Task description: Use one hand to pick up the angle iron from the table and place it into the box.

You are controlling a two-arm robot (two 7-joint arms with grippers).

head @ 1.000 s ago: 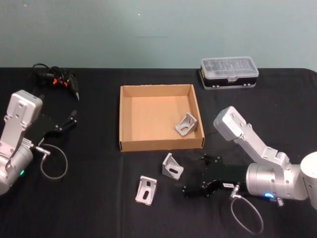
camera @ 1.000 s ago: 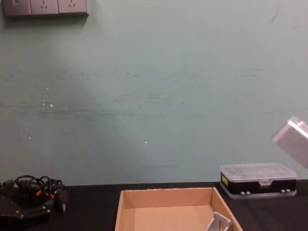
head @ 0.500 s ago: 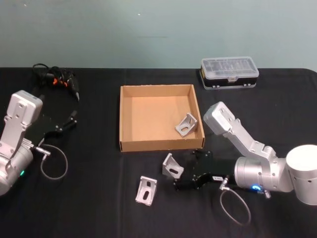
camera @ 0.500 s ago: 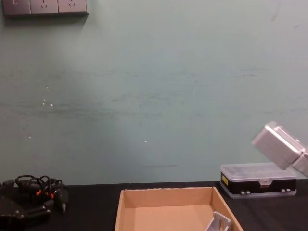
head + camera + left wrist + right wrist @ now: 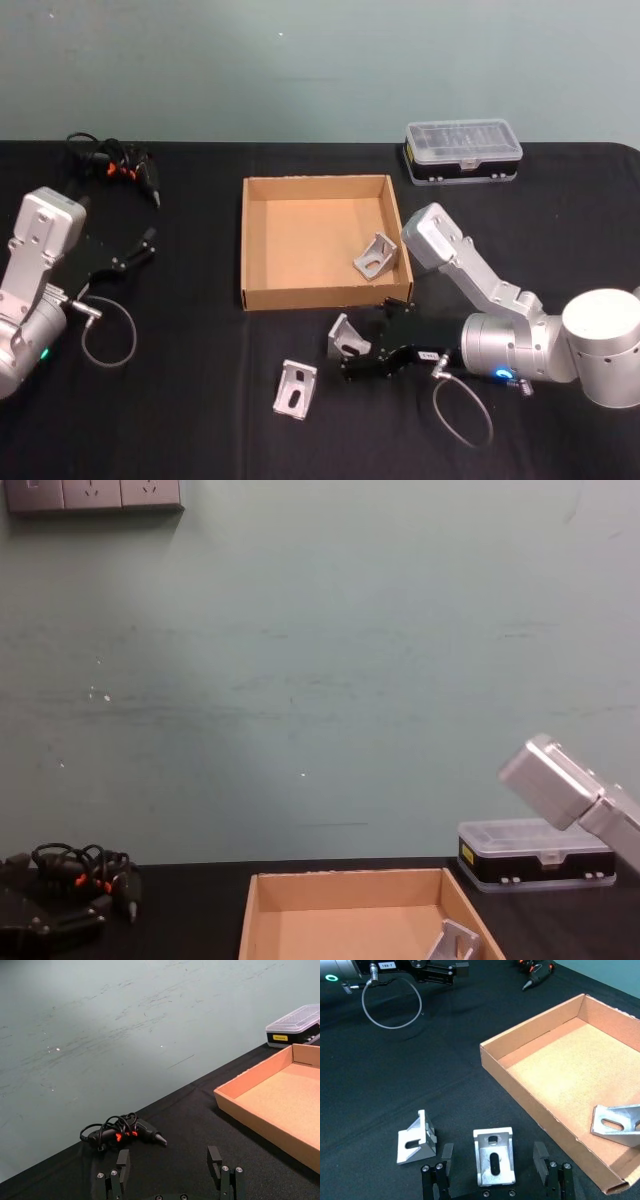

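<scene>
Left end effector (image 5: 169,1156) sits open by the surface's (image 5: 200,420) left edge. The angle iron (image 5: 493,1162) stands just before the box's (image 5: 320,294) front wall, between the right end effector's (image 5: 493,1153) spread, untouching fingers. It looks like rigid, smooth metal, probably slippery, so pinch squarely across its flat sides.

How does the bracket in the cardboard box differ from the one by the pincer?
The boxed bracket lies inside the box; the other bracket sits on the table outside it. The right pincer, open, straddles the other bracket; nothing surrounds the boxed bracket. Both are silver with slots.
</scene>
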